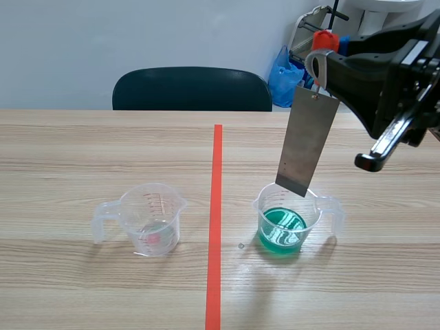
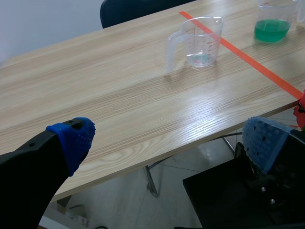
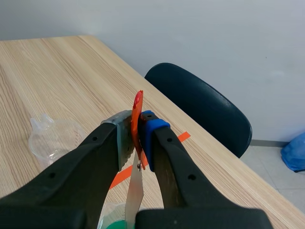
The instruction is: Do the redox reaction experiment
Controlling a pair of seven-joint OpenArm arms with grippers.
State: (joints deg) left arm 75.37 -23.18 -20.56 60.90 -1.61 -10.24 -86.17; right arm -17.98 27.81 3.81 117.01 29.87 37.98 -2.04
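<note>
Above the wooden worktop (image 1: 82,144) a grey metal sheet (image 1: 307,141) hung tilted, its lower edge over the 12 o'clock rim of the measuring cup of green liquid (image 1: 283,221). A near-empty measuring cup (image 1: 151,220) stood at 9 o'clock of it, across the tape line. The right jaws were clenched on the sheet's red clip (image 1: 324,40). The left jaws stood released, off the worktop's edge.
</note>
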